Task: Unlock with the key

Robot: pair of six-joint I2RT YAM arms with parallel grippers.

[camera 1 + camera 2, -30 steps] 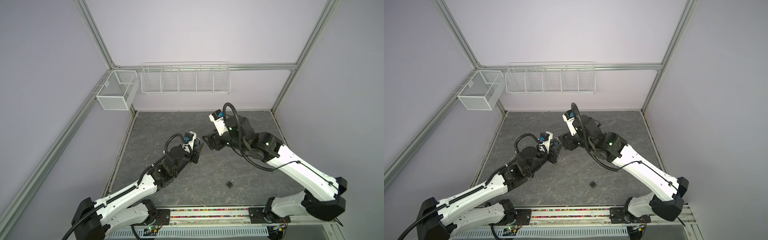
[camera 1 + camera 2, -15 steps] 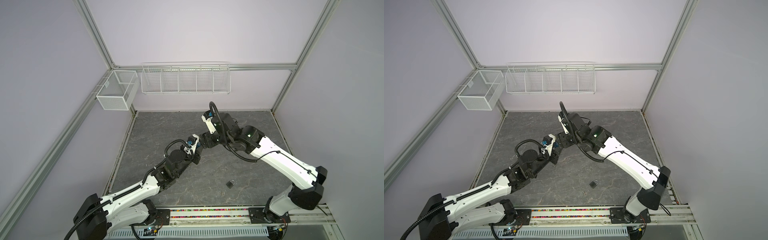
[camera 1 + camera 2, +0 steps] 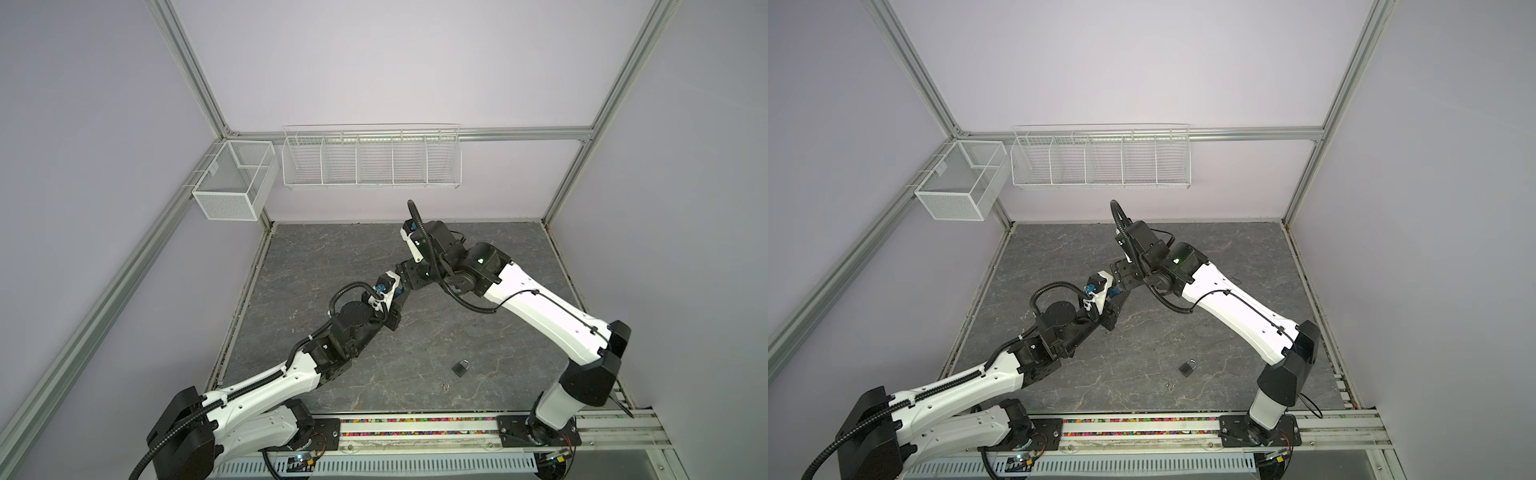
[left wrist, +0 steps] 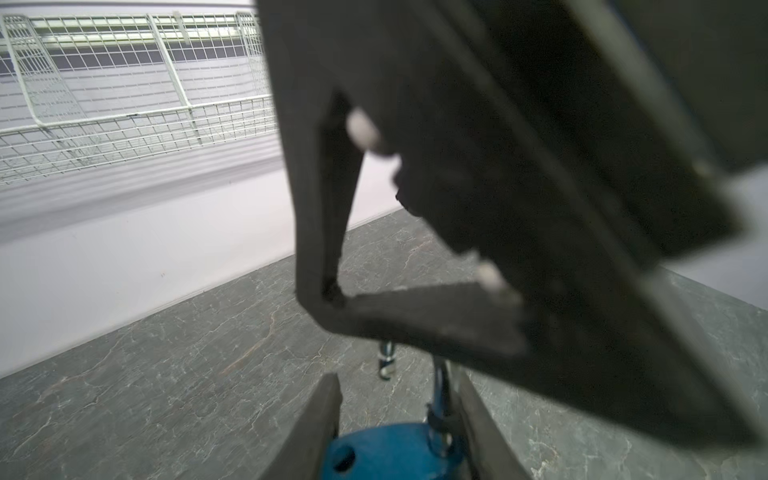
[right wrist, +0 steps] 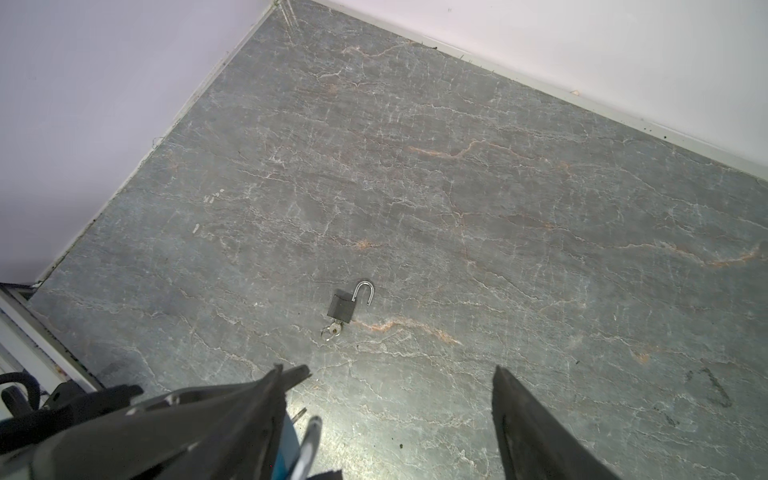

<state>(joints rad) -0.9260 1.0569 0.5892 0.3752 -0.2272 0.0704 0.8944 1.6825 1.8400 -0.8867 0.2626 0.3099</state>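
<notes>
In a top view we are seeing the padlock [image 3: 461, 368] lying on the grey desk [image 3: 332, 257] near its front edge, too small for detail. In the left wrist view the left end effector [image 4: 395, 386] is clamping a blue object [image 4: 386, 453], cut off by the frame; the blurred right arm [image 4: 540, 208] is blocking much. In the right wrist view the right end effector [image 5: 401, 370] is standing apart, empty; the black padlock's silver shackle [image 5: 365, 291] is swung open, the key [image 5: 334, 329] sitting in its base, markings unreadable.
</notes>
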